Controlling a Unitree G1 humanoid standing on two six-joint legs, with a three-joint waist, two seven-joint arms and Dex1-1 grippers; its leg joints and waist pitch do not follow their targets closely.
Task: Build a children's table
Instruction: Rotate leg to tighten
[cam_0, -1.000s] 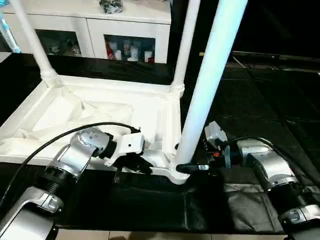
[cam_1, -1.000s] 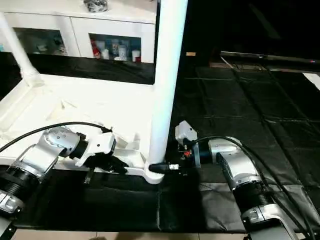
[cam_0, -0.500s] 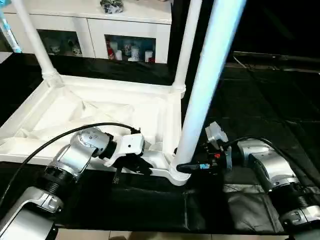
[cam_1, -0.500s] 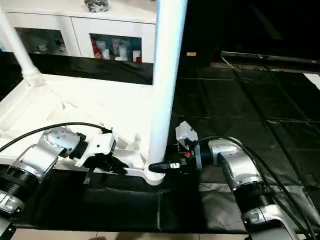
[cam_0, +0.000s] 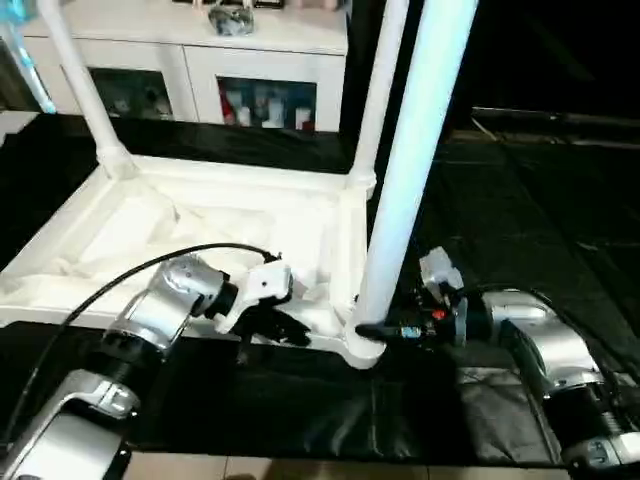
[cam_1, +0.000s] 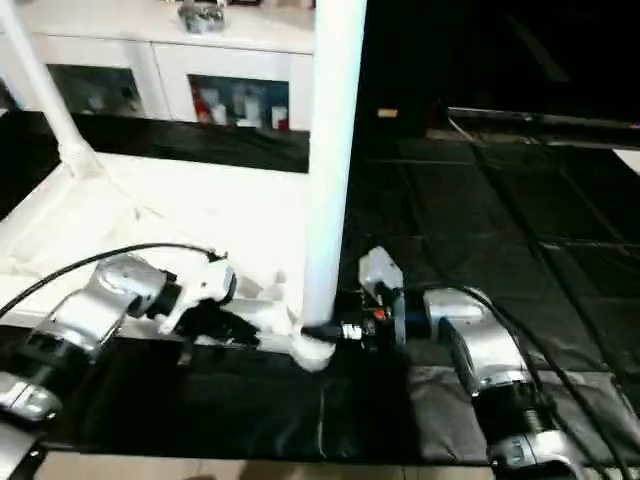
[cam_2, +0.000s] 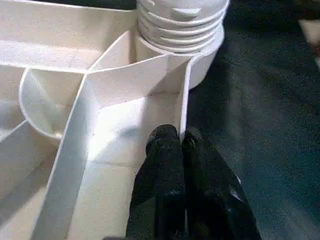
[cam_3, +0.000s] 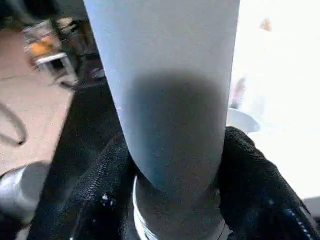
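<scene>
The children's table top (cam_0: 200, 225) lies upside down on a black mat (cam_0: 300, 410), ribbed underside up, and everything here is placed from it. Two legs already stand in its far corner sockets. A third, the near leg (cam_0: 410, 170), rises from the near corner socket (cam_0: 362, 345) on the robot's right.

The right pincer (cam_0: 372, 330) is clamped round the base of that leg just above the socket, its fingers (cam_3: 260, 185) wrapping the tube on both sides. The left pincer (cam_2: 179, 145) is clenched, pinching the thin rim wall of the top beside the same socket, apparently steadying the piece.

The step in hand looks like seating or screwing this leg home; threads show at its foot in the left wrist view. Next probably comes a turn or downward press until the threads vanish, with the top held firm.

No brand, label or writing can be read.
</scene>
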